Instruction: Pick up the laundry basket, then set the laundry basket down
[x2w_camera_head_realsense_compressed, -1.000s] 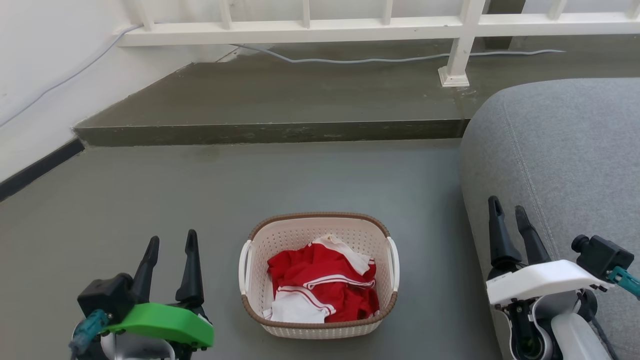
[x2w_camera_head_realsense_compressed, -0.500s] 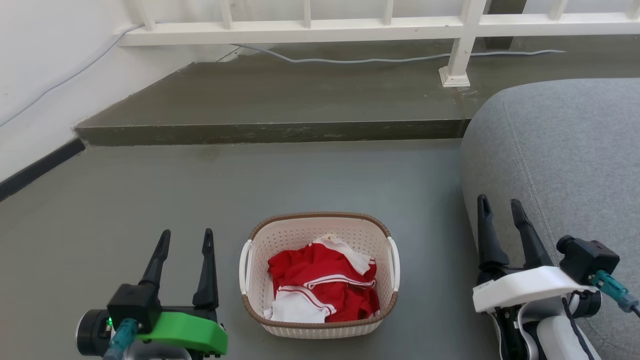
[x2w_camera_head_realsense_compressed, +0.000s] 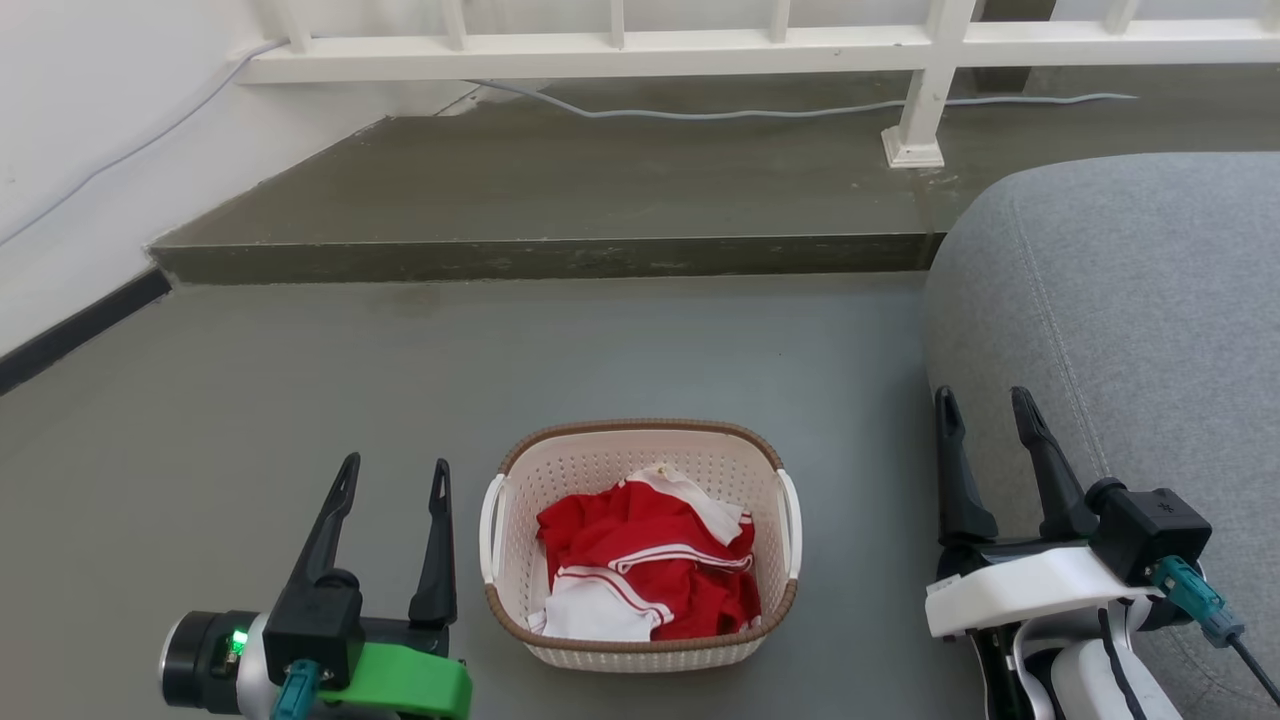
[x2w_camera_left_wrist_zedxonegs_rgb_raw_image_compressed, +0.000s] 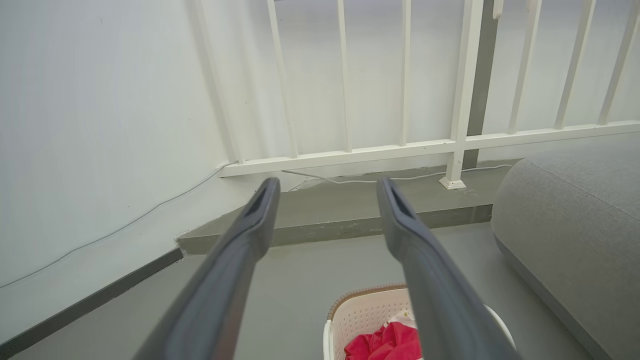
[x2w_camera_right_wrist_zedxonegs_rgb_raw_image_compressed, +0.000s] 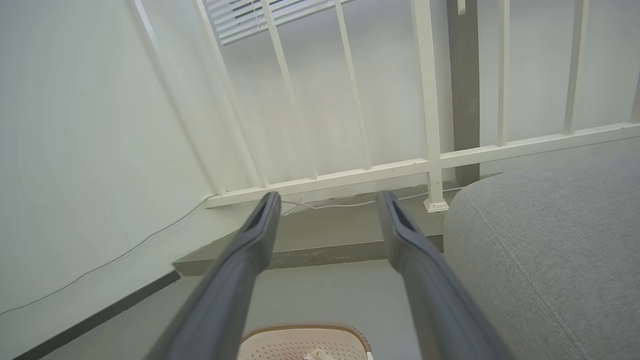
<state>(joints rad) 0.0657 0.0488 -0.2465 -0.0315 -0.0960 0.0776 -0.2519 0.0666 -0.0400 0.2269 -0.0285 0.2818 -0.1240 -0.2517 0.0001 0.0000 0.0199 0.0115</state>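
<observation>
The laundry basket (x2w_camera_head_realsense_compressed: 600, 470) stands on the grey floor, cream-white and perforated with a brown rim and white side handles, holding red and white clothes (x2w_camera_head_realsense_compressed: 645, 575). My left gripper (x2w_camera_head_realsense_compressed: 394, 470) is open just left of the basket, fingers pointing away, empty. On the basket's right, beside the sofa, my right gripper (x2w_camera_head_realsense_compressed: 982, 397) is also open and empty. The left wrist view has the basket (x2w_camera_left_wrist_zedxonegs_rgb_raw_image_compressed: 360, 312) low between the left gripper (x2w_camera_left_wrist_zedxonegs_rgb_raw_image_compressed: 327, 187) fingers. In the right wrist view the basket's far rim (x2w_camera_right_wrist_zedxonegs_rgb_raw_image_compressed: 310, 330) lies at the bottom edge below the right gripper (x2w_camera_right_wrist_zedxonegs_rgb_raw_image_compressed: 327, 200).
A grey sofa (x2w_camera_head_realsense_compressed: 1130, 300) fills the right side, close to my right arm. A raised concrete step (x2w_camera_head_realsense_compressed: 540, 258) crosses behind the basket, with a white railing (x2w_camera_head_realsense_compressed: 920, 100) and a cable on it. A white wall (x2w_camera_head_realsense_compressed: 80, 150) stands at the left.
Both grippers have moved inward toward the basket and slightly forward. The head view has shifted a little. The basket has stayed in place.
</observation>
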